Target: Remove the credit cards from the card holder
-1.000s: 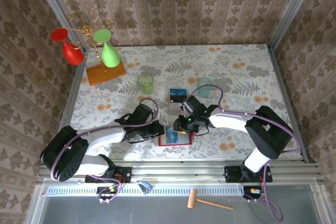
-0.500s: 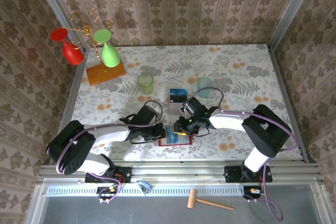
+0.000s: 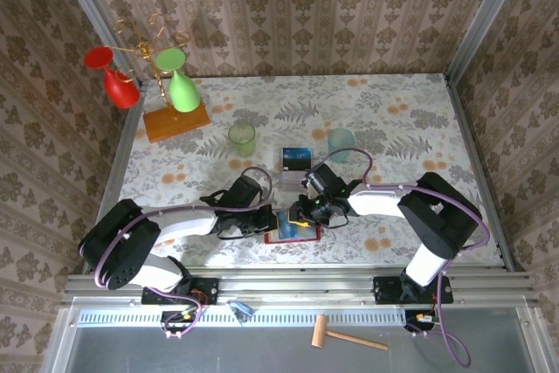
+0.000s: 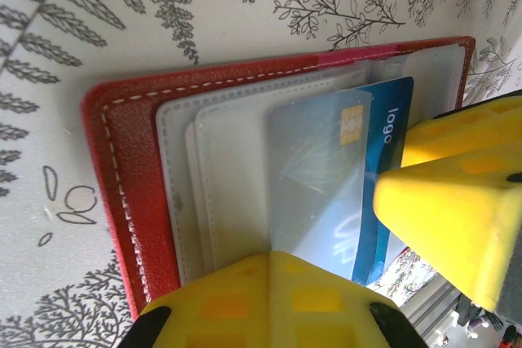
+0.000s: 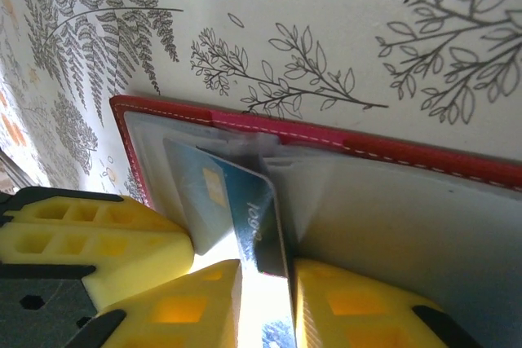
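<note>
Clearly stitched red wallet (image 4: 114, 193), glossy blue card (image 4: 396, 120).

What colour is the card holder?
The card holder is red with white stitching; left wrist view.

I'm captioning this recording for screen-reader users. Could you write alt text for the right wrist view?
A blue credit card juts from a clear pocket of an open red card holder, its free edge standing between the two yellow fingers of the right end effector. The holder lies on a table printed with fern and branch patterns.
</note>
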Motion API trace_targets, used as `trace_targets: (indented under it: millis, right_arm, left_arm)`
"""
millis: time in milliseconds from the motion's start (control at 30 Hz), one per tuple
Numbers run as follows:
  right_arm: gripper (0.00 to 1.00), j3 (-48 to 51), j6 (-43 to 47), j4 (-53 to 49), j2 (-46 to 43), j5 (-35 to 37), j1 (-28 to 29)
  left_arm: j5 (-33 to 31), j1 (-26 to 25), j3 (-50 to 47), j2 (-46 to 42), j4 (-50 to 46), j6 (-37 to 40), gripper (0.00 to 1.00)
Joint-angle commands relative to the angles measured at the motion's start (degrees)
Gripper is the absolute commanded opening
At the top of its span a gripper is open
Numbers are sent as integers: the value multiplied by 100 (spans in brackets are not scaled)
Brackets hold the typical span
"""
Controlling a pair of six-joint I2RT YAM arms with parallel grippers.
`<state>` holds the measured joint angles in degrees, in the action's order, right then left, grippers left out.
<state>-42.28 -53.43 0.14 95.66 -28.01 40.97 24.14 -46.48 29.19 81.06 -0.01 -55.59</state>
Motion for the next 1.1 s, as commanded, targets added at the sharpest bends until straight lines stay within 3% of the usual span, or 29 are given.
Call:
trace_targets:
  millis: [0,367,1067]
  right_arm:
    - [18,129,-124,108,-143,-96,-36]
    - [6,225,-11,-57,-487,56,-154]
    - [4,276,681,-1103,-1000,505,-510]
  left_arm:
    - [-165,-44,17,148,-285,120,5]
    - [-261,-37,25,30,-419,127,5]
    - [-278,-43,68,15,-500,141,6]
